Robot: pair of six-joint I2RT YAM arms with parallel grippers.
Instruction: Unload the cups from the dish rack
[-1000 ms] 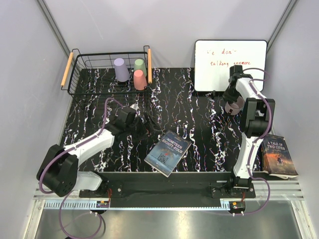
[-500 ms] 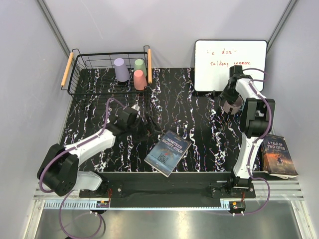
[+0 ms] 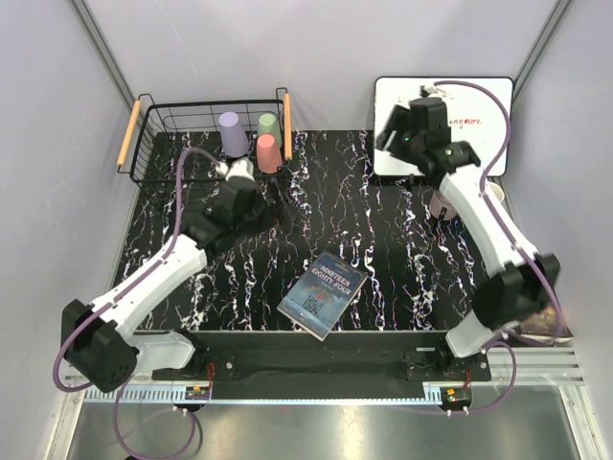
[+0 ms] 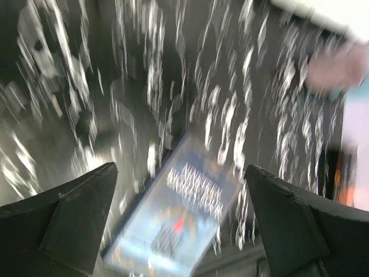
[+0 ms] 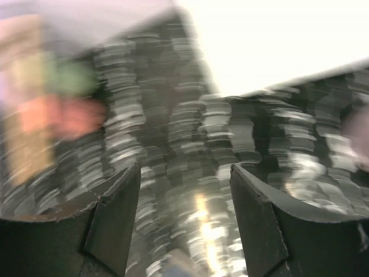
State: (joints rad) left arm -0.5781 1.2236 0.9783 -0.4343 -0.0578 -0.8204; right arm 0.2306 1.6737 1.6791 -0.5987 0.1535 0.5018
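The dish rack (image 3: pixel 153 168), a black wire basket with wooden handles, stands at the back left. A lilac cup (image 3: pixel 231 133), a pale green cup (image 3: pixel 269 124) and a salmon cup (image 3: pixel 269 153) stand upside down in its right end. A mauve cup (image 3: pixel 442 205) stands on the table at the right, partly behind my right arm, and shows as a blur (image 4: pixel 334 69) in the left wrist view. My left gripper (image 3: pixel 281 206) (image 4: pixel 179 173) is open and empty, just in front of the rack's right end. My right gripper (image 3: pixel 391 134) (image 5: pixel 184 170) hangs open and empty before the whiteboard.
A whiteboard (image 3: pixel 479 101) leans at the back right. A blue book (image 3: pixel 323 294) (image 4: pixel 184 219) lies at the front middle of the black marbled table (image 3: pixel 364 211). A second book (image 3: pixel 546 307) lies at the right edge. Both wrist views are motion-blurred.
My right gripper has opened, let go of the mauve cup and swung up and left over the whiteboard. My left arm has moved away from the book toward the rack.
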